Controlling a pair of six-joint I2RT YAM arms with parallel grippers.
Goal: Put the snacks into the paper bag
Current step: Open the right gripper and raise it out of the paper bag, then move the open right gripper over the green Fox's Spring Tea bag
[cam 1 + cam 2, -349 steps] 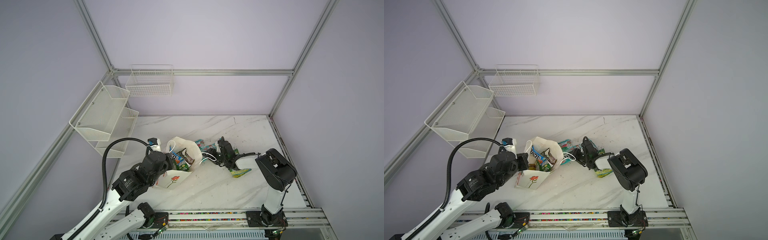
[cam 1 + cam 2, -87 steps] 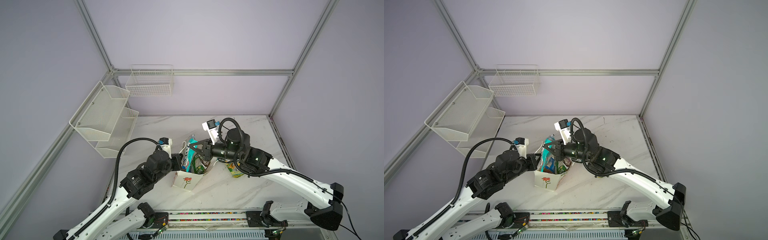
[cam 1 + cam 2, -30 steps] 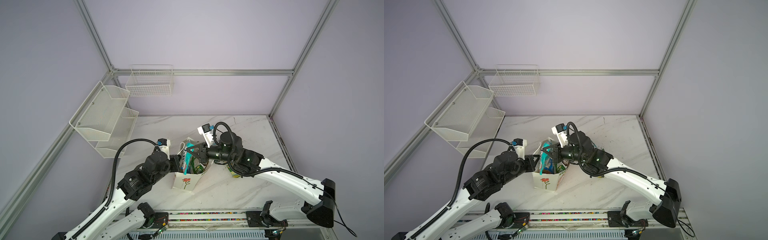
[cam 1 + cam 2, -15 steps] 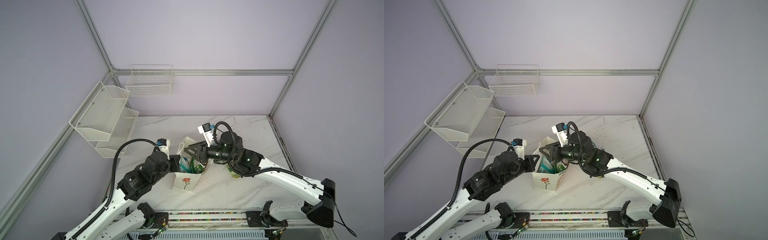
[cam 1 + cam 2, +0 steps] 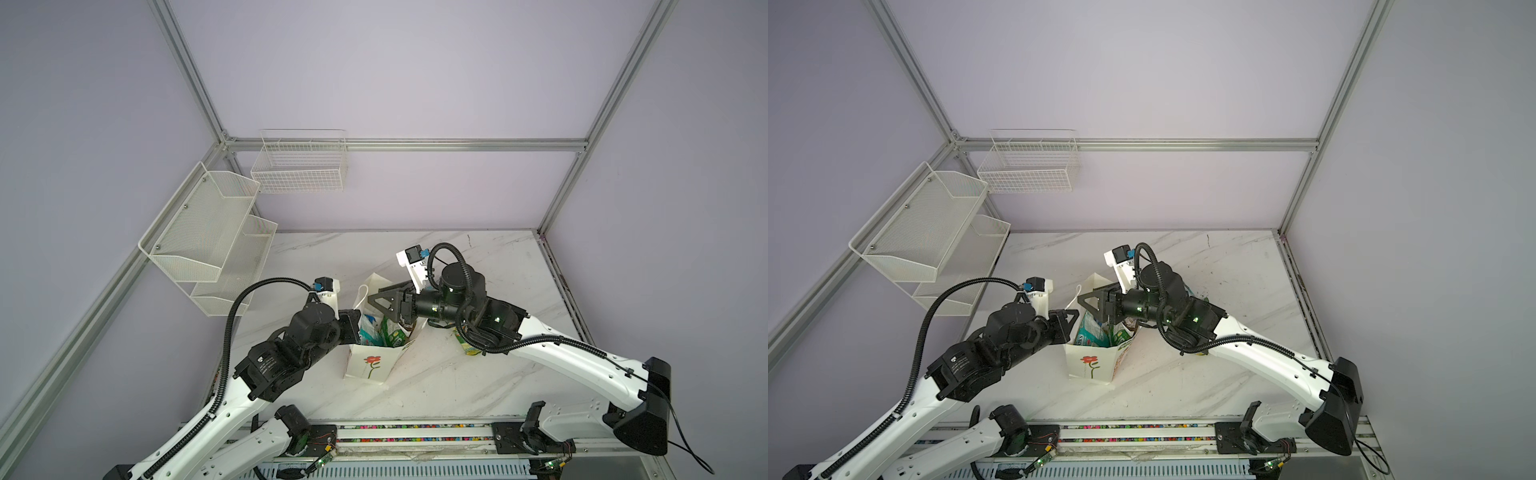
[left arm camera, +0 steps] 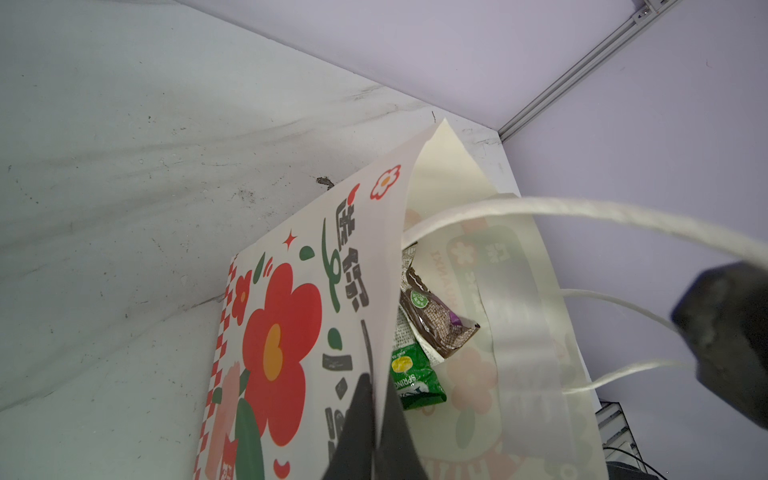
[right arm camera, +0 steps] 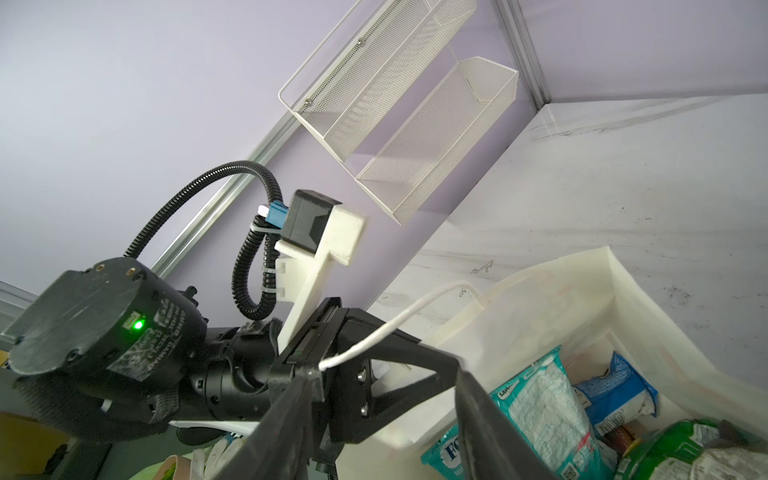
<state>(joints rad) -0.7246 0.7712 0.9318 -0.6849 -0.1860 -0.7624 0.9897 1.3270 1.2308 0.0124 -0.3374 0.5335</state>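
On the worktop (image 5: 457, 386) the paper bag (image 5: 368, 368) stands up with its mouth open. Over the bag's mouth, the jaws of the right gripper (image 5: 382, 309) have just opened. They stand well apart and hold nothing. The jaws of the left gripper (image 6: 376, 419) stay shut tight on the bag's rim, on the side away from the right arm, and keep the bag open. The teal pouch (image 7: 536, 415) that the right jaws held up a second ago now sits down inside the bag, next to a blue packet (image 7: 615, 395) and a green pouch (image 7: 685, 453). So one more snack looks done. Much earlier the bag already stood open and the right arm was folded low beside it. One green packet (image 5: 468, 348) lies on the worktop just beside the bag, under the right arm, so I think the job is not finished.
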